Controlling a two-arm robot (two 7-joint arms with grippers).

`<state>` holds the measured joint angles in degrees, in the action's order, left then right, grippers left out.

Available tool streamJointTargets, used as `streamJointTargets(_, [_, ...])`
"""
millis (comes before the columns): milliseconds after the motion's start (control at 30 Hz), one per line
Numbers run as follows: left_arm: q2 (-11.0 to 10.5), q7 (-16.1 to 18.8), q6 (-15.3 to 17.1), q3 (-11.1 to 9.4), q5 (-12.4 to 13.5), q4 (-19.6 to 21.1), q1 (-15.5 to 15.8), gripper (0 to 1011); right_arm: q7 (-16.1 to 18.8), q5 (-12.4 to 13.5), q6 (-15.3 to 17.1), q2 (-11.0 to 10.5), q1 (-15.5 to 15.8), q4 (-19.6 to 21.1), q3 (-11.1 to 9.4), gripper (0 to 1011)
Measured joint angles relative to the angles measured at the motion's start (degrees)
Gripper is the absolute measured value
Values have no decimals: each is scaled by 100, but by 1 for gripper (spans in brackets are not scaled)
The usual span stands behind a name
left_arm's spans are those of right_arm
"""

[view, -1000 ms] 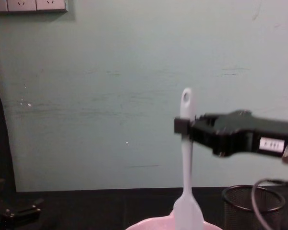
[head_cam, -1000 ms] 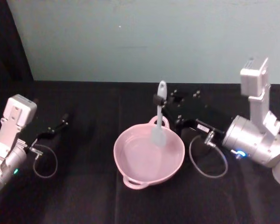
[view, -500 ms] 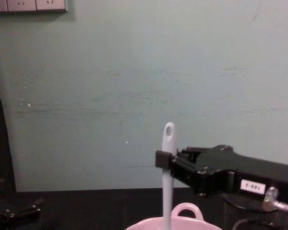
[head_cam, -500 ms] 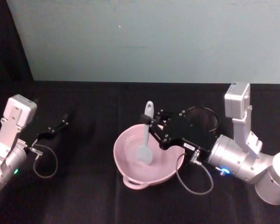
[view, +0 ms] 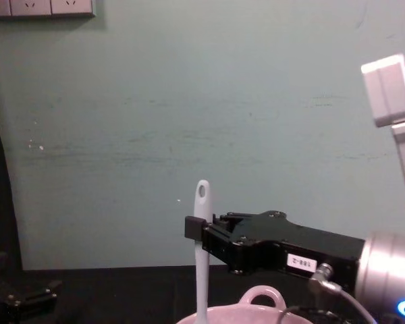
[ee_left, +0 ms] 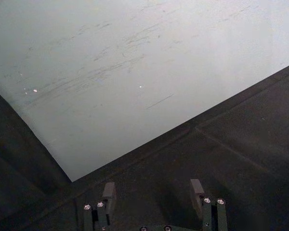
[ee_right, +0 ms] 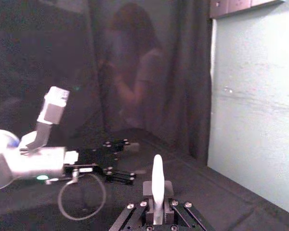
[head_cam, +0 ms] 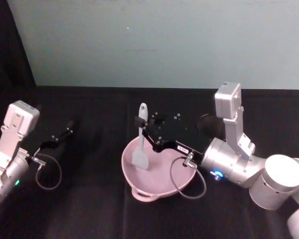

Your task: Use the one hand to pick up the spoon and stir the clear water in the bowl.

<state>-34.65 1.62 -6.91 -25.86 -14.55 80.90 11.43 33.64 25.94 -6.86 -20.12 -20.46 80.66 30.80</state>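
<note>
Over the left side of the pink bowl (head_cam: 127, 175), the right claw (head_cam: 140, 121) grips the white spoon (head_cam: 139, 156) upright by its handle, blade dipped inside, so stirring looks in hand, next needing gentle circles off the rim; the left claw (head_cam: 65, 133) sits wide at the left.

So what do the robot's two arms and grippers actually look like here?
Both arms have silver-grey cylindrical wrists topped by white boxy camera mounts. The left gripper and right gripper are black and angular; the right's body bears a small white numbered label. A thin grey cable loops from each wrist.
</note>
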Motion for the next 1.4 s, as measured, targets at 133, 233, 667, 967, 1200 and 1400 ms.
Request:
streamJointTargets(133, [0, 0, 0, 0, 0, 0, 0, 1005, -128, -84, -2, 101, -118, -212, -47, 120])
streamJointTargets(233, [0, 0, 0, 0, 0, 0, 0, 1005, -238, -126, -16, 125, -167, -326, -143, 120])
streamJointTargets(667, [0, 0, 0, 0, 1, 0, 0, 1005, -423, -172, 1, -97, -22, -246, -586, 120])
streamJointTargets(967, [0, 0, 0, 1, 0, 0, 0, 1005, -302, -206, 135, -278, 323, 219, -534, 120])
streamJointTargets(1200, [0, 0, 0, 0, 0, 0, 0, 1005, -238, -191, 159, -324, 568, 589, -430, 120])
streamJointTargets(1400, [0, 0, 0, 0, 0, 0, 0, 1005, -203, -165, 143, -248, 607, 669, -316, 120])
